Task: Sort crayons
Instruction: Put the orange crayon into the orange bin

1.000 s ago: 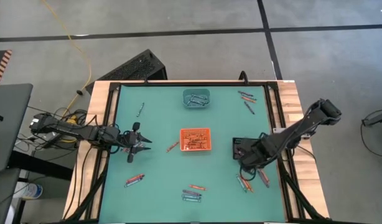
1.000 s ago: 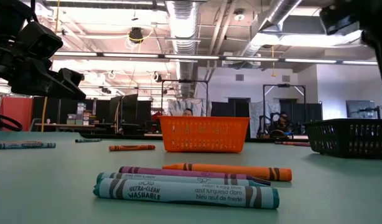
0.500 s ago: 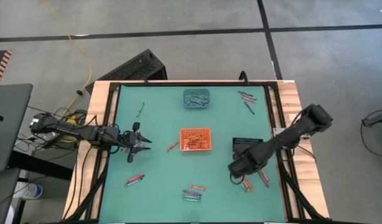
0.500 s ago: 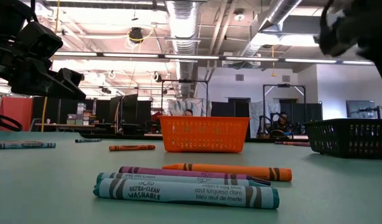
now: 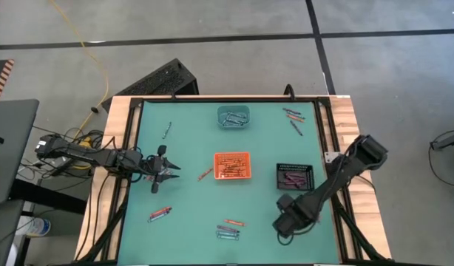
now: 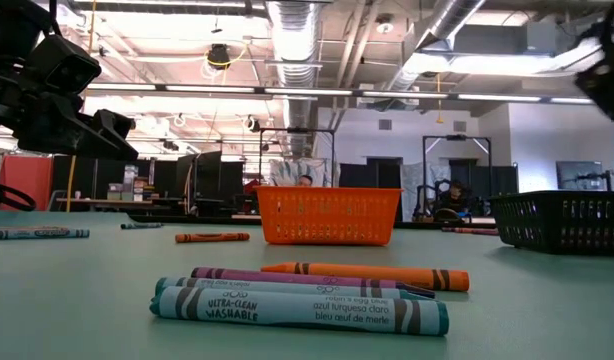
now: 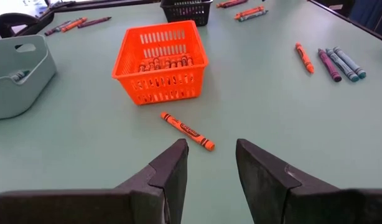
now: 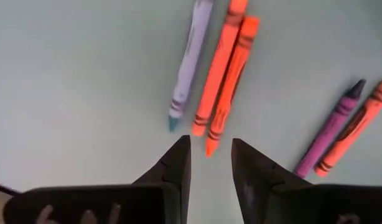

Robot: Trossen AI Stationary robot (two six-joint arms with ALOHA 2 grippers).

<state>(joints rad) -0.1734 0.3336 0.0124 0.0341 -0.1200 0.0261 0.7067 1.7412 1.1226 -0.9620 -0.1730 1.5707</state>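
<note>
The right end effector [image 5: 289,222] hangs low over the front right part of the green surface [image 5: 190,199], in front of the black basket [image 5: 295,176]. Its two fingers [image 8: 178,163] stand apart and nothing is between them. Just ahead of the tips lie a pale blue crayon [image 8: 190,62] and two orange crayons [image 8: 227,71] side by side, with a purple crayon [image 8: 331,127] and one more orange crayon [image 8: 359,121] a little apart from them; that last one is cut off by the picture edge. From above, the arm hides these crayons.

The left end effector [image 5: 162,170] waits over the left side of the surface, its fingers [image 7: 172,171] apart and empty too. A single orange crayon [image 7: 187,130] lies on the surface just before it, between it and the orange basket [image 5: 233,165], which holds orange crayons [image 7: 165,63].

The teal tray [image 5: 234,116] at the far edge holds some crayons, but their colours are hard to make out. More loose crayons lie near the far right corner [image 5: 293,118] and near the front edge [image 5: 228,232]. In the low view, the front ones are two teal crayons [image 6: 297,310], a purple one [image 6: 287,278] and an orange one [image 6: 367,274], touching each other.
</note>
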